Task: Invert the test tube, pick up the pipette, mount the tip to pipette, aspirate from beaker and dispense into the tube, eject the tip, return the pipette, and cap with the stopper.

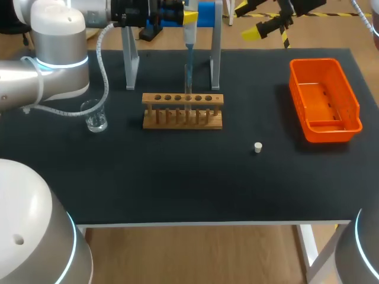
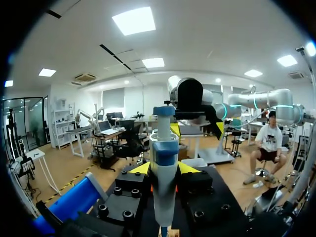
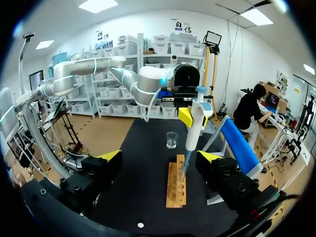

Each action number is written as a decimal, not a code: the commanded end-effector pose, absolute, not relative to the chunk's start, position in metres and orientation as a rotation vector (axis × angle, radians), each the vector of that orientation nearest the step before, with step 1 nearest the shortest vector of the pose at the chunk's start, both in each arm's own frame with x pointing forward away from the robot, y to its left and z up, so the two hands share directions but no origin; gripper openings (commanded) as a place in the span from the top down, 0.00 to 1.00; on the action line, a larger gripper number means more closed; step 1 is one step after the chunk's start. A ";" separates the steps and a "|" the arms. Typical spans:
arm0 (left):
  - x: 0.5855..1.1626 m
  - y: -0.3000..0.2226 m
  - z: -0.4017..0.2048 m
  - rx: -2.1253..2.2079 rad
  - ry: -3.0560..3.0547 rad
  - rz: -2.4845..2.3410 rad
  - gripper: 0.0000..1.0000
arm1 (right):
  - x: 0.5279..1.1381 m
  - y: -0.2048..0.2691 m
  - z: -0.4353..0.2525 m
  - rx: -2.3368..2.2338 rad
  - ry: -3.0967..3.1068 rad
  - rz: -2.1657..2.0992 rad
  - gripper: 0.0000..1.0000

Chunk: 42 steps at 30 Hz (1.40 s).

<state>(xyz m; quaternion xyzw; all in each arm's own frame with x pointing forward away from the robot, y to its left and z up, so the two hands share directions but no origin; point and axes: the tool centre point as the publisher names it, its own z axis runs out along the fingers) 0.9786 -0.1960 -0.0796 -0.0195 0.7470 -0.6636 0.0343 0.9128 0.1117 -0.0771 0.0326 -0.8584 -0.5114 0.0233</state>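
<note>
On the black table [image 1: 177,183], nearest the front edge, the small white stopper [image 1: 257,147] stands alone, well apart from everything else. Farther back, the wooden rack [image 1: 182,110] sits near the middle. The clear beaker [image 1: 96,115] stands off to its left, and the orange bin [image 1: 324,100] lies towards the table's right edge. Above the rack the pipette [image 1: 189,35] hangs upright between the two legs of a metal stand [image 1: 129,59]. Its slim lower end points down at the rack's row of holes. The left hand [image 1: 180,13] reaches in from the left at the far edge and pinches the pipette's body between its yellow tips, as the left wrist view shows. The right hand [image 1: 247,21] is at the far right, apart from the pipette. In the right wrist view its fingers are spread wide with nothing between them, and the rack lies ahead of it.
</note>
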 end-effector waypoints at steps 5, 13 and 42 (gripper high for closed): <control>0.978 -0.196 -0.079 -0.062 2.296 -2.039 1.00 | 0.913 0.112 -0.076 0.100 -2.659 -1.580 0.00; 0.978 -0.196 -0.079 -0.062 2.296 -2.039 1.00 | 0.913 0.112 -0.076 0.100 -2.659 -1.580 0.00; 0.978 -0.196 -0.079 -0.062 2.296 -2.039 1.00 | 0.959 0.156 -0.245 0.199 -2.663 -1.758 0.00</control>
